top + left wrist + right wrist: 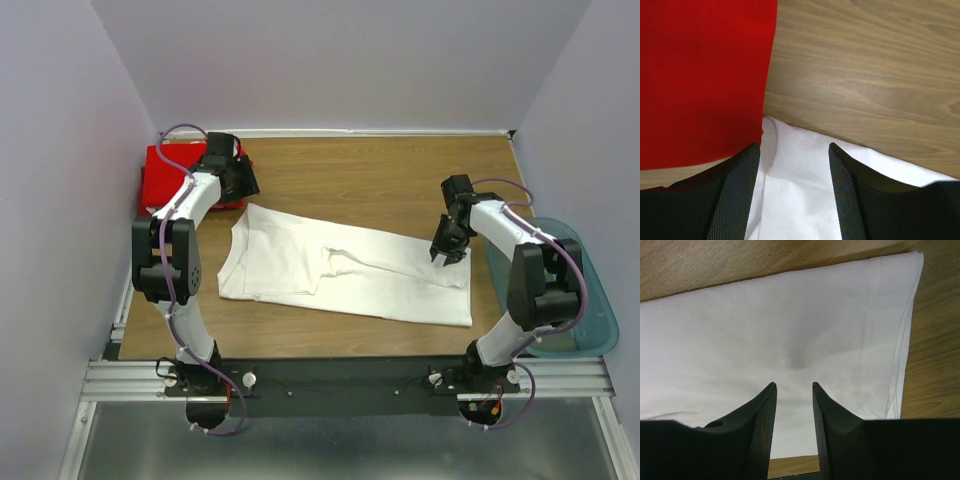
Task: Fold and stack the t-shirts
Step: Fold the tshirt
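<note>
Left claw (794,147) hung open and empty over the corner of the white t-shirt (790,200), and its wrist cam showed how close that corner sat to the red t-shirt (700,75). Right claw (793,385) was open too, with a narrower gap and nothing in it, above the white t-shirt's stitched far end, bare table (350,170) just past the edge. From above, the white one lay flat mid-table, the red one sat far left, and a blue tub (590,320) crowded the right arm.
</note>
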